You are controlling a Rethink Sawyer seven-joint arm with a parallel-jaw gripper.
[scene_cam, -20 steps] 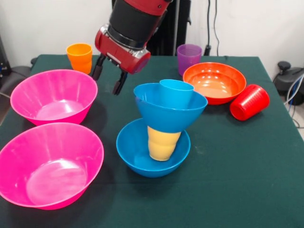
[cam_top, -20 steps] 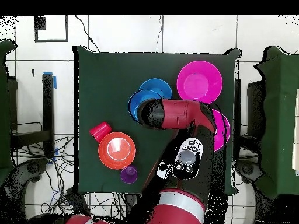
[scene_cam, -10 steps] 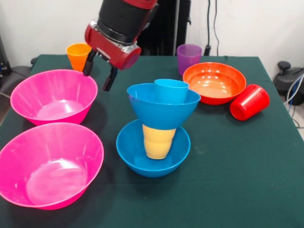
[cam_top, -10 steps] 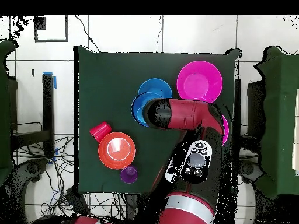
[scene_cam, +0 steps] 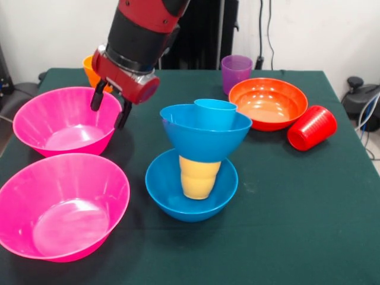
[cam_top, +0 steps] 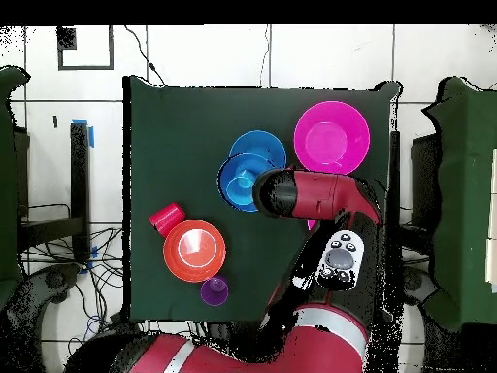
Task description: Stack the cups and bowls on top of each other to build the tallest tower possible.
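Note:
The tower stands mid-table: a blue bowl [scene_cam: 172, 193] holds an upright yellow cup [scene_cam: 199, 177], which carries a second blue bowl [scene_cam: 205, 138] with a light blue cup [scene_cam: 215, 113] in it. From overhead the two blue bowls [cam_top: 254, 160] show offset. My gripper [scene_cam: 108, 108] is open and empty, left of the tower, over the right rim of the far pink bowl [scene_cam: 62, 122]. The near pink bowl [scene_cam: 59, 205] sits at the front left. The orange cup [scene_cam: 88, 64] is mostly hidden behind my arm.
A purple cup [scene_cam: 236, 72] stands at the back, with the orange-red bowl [scene_cam: 268, 104] in front of it. A red cup [scene_cam: 312, 127] lies on its side at the right. My arm [cam_top: 315, 194] covers one pink bowl from overhead. The green table [scene_cam: 297, 208] ends close behind the cups.
My gripper has moved left in the front view, away from the tower and over the far pink bowl's rim. The tower's upper bowl has shifted slightly left and stands less tilted.

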